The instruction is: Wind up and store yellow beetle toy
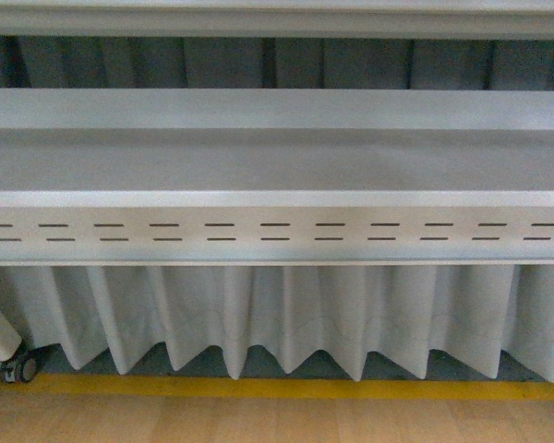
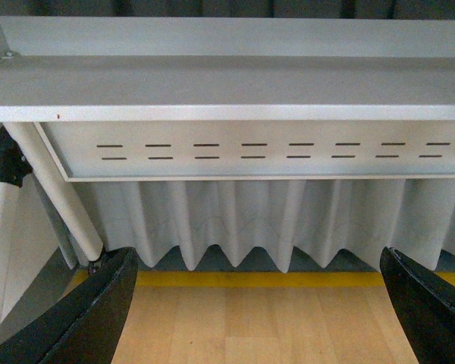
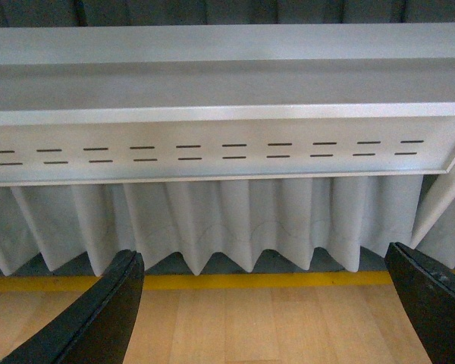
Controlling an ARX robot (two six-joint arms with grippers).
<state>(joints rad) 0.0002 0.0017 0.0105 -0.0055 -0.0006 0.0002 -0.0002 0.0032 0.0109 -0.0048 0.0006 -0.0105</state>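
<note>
Released wide, left end effector [image 2: 258, 262] and right end effector [image 3: 265, 258] face slotted shelf [image 1: 277, 231].

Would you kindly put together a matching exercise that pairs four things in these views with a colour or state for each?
Column A
1. floor stripe
2. curtain
3. front panel
4. left gripper

Column B
a. grey, hanging in pleats
b. open, nothing between its fingers
c. yellow
d. pale, with two rows of dark slots

Pairs: 1-c, 2-a, 3-d, 4-b
</note>
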